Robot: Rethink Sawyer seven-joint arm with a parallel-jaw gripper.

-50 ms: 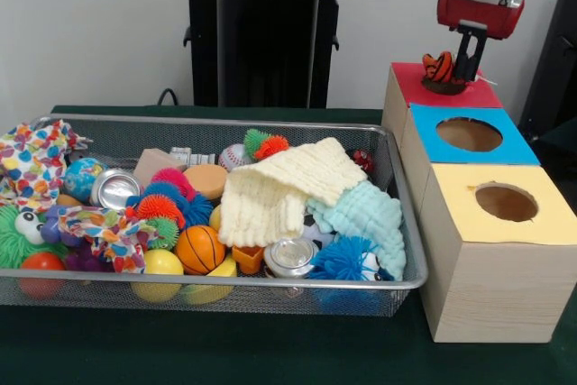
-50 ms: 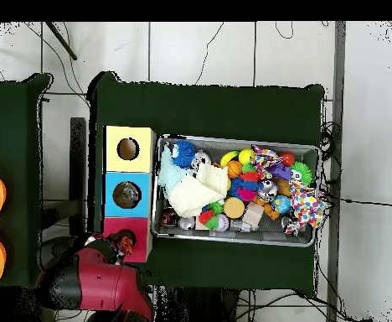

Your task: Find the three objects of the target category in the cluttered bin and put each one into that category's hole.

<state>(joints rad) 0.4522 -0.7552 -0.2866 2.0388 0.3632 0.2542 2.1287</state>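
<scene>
From the wire bin (image 1: 397, 214) of toys at left, across the yellow and blue boxes, to the red box (image 1: 451, 92), the gripper (image 1: 460, 69) holds a small orange-and-black toy (image 1: 438, 67) directly over that box's hole.

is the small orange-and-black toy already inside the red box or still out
Still out: the orange-and-black toy sits at the red box's hole, under the tool.
</scene>
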